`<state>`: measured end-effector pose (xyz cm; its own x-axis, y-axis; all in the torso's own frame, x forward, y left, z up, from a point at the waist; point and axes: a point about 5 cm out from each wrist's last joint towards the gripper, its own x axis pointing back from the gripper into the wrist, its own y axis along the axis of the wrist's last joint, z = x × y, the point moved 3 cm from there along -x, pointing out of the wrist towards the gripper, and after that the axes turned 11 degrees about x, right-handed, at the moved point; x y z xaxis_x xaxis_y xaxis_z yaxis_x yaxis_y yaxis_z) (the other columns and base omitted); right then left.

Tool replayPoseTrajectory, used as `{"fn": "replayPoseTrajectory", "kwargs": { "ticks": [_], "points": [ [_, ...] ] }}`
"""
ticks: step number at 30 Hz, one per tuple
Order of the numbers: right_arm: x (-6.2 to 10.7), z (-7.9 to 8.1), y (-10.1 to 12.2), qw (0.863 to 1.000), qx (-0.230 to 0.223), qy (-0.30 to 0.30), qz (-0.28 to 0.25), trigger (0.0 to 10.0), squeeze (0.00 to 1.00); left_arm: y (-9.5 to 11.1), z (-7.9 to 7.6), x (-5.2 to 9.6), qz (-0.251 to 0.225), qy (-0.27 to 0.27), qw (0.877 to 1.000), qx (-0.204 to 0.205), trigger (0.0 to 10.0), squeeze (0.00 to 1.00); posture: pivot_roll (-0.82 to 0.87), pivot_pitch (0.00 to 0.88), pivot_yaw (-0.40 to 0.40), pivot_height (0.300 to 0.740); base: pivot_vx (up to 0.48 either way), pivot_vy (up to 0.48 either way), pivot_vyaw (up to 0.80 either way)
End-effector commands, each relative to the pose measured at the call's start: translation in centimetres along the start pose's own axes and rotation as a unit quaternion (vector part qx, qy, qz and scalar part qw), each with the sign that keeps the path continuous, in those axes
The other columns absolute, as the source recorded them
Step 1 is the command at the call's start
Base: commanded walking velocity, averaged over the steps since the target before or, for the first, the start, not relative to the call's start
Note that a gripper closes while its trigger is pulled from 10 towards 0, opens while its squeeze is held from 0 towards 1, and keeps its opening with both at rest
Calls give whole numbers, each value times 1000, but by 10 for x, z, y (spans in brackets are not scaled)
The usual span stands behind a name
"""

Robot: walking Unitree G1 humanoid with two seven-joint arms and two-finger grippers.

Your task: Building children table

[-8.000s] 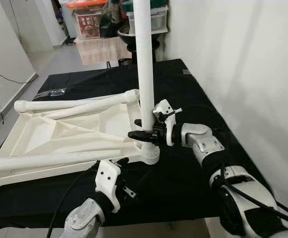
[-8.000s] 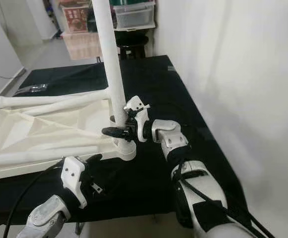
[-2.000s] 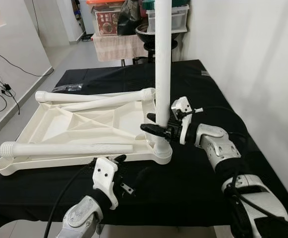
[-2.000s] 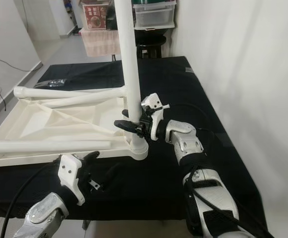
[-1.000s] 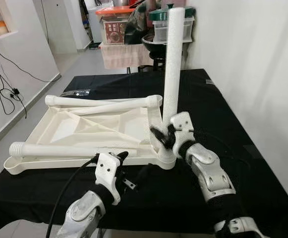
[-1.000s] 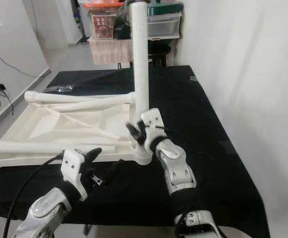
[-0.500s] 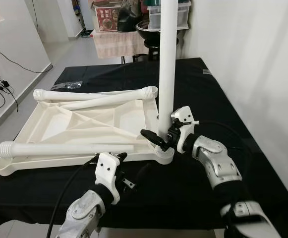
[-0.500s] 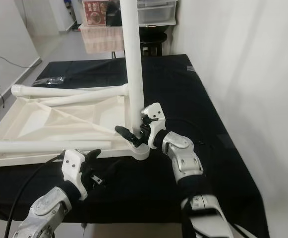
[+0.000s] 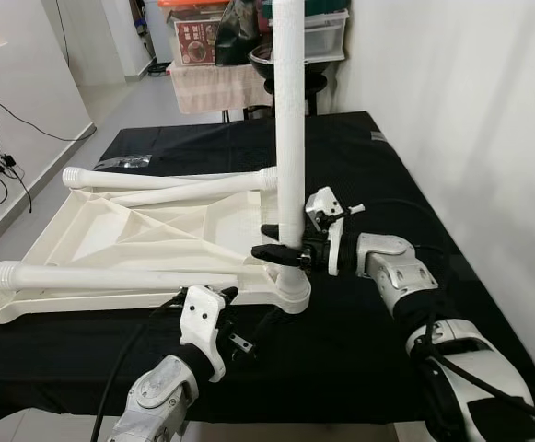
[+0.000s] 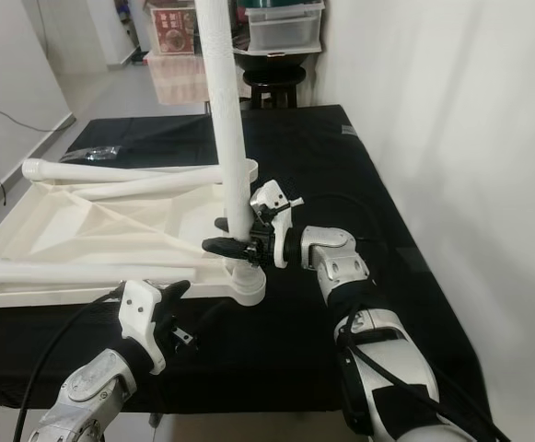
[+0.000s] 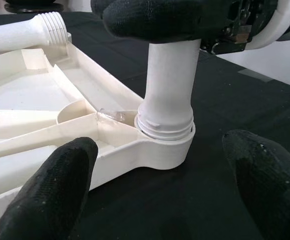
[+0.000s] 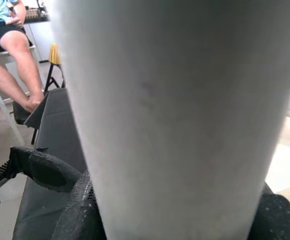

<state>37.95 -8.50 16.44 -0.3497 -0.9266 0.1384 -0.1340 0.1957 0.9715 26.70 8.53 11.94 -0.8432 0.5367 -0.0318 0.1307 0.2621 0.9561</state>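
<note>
Surface: black-covered table [image 9: 359,166], white tabletop [image 9: 138,239] lying upside down
Right gripper [image 9: 281,244]: clamped round upright leg [image 9: 290,138]
Left gripper [image 9: 235,322]: fingers spread wide, near corner socket [image 11: 164,145]

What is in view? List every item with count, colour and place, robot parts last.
Tabletop panel: one, white, upside down on the black cloth.
Upright leg: one, white, standing in the near right corner socket.
Loose legs: three, white, lying on the panel.
Black cloth: one, covering the work table.
Storage boxes: several, far end of the room.
Cables: black, along the left wall.
Person's legs: background, right wrist view.
Right gripper: shut on the upright leg, low down.
Left gripper: open, before the socket.
</note>
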Motion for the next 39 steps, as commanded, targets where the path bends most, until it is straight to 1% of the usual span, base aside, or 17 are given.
{"fn": "replayPoseTrajectory", "kwargs": {
  "ticks": [1, 5, 9, 10, 12, 13, 14, 15, 16, 17, 20, 26, 27, 31, 32, 37, 39],
  "points": [
    [-1, 4, -11, 1000, -22, 4, 13, 0, 0, 0, 1, 2, -2, 5, 1000, 2, 10000, 0, -6, 5, 24, 740, 0, 0, 0],
    [6, 3, -14, 1000, -19, -9, 13, 0, 0, 1, 0, 3, -3, 6, 1000, 4, 10000, 0, -9, 16, 25, 740, 0, 0, 0],
    [25, 4, -28, 998, -28, -57, 20, 0, 0, 2, -1, 8, -4, 6, 1000, 9, 10000, 0, -15, 47, 19, 740, 0, 0, 0],
    [25, -2, -42, 981, -45, -178, 60, 0, 0, 2, -1, 9, -3, 6, 1000, 9, 10000, 0, -15, 53, 15, 740, 0, 0, 0],
    [25, -2, -42, 981, -45, -178, 60, 0, 0, 2, -1, 9, -3, 6, 1000, 9, 10000, 0, -15, 53, 15, 740, 0, 0, 0],
    [25, 25, -67, 954, -81, -265, 118, 0, 0, 4, 0, 11, -4, 7, 1000, 12, 10000, 0, -26, 72, 26, 740, 0, 0, 0],
    [25, 25, -67, 954, -81, -265, 118, 0, 0, 4, 0, 11, -4, 7, 1000, 12, 10000, 0, -26, 72, 26, 740, 0, 0, 0],
    [34, 25, -68, 930, -78, -335, 133, 0, 0, 2, 0, 11, 1, 5, 1000, 14, 10000, 0, -45, 57, 33, 740, 0, 0, 0],
    [34, 25, -68, 930, -78, -335, 133, 0, 0, 2, 0, 11, 1, 5, 1000, 14, 10000, 0, -45, 57, 33, 740, 0, 0, 0],
    [40, 24, -70, 915, -70, -370, 144, 0, 0, 3, 1, 11, 2, 4, 1000, 13, 10000, 0, -6, 59, 16, 740, 0, 0, 0],
    [34, 23, -65, 924, -25, -358, 136, 0, 0, 3, 2, 11, 2, 5, 1000, 12, 10000, 0, -31, 59, 33, 740, 0, 0, 0],
    [33, 24, -63, 922, -24, -360, 138, 0, 0, 4, 5, 11, -2, 13, 1000, 14, 10000, 0, -33, 50, 39, 740, 0, 0, 0],
    [32, 26, -60, 920, -25, -360, 152, 10000, 0, 4, 5, 10, 1, 9, 1000, 14, 10000, 0, -36, 47, 39, 740, 0, 0, 0],
    [32, 26, -58, 919, -28, -362, 153, 10000, 0, 4, 5, 9, 3, 7, 1000, 15, 10000, 0, -37, 44, 39, 740, 0, 0, 0],
    [31, 26, -54, 922, -31, -358, 146, 10000, 1000, 4, 5, 9, 3, 6, 1000, 15, 10000, 0, -33, 42, 39, 740, 0, 0, 0],
    [27, 27, -49, 931, -38, -339, 128, 10000, 1000, 4, 4, 8, 3, 6, 1000, 15, 10000, 0, -31, 43, 38, 740, 0, 0, 0],
    [13, 23, -30, 961, -38, -266, 63, 10000, 1000, 4, 4, 7, 2, 6, 1000, 17, 10000, 0, -26, 39, 32, 740, 0, 0, 0]
  ]
}}
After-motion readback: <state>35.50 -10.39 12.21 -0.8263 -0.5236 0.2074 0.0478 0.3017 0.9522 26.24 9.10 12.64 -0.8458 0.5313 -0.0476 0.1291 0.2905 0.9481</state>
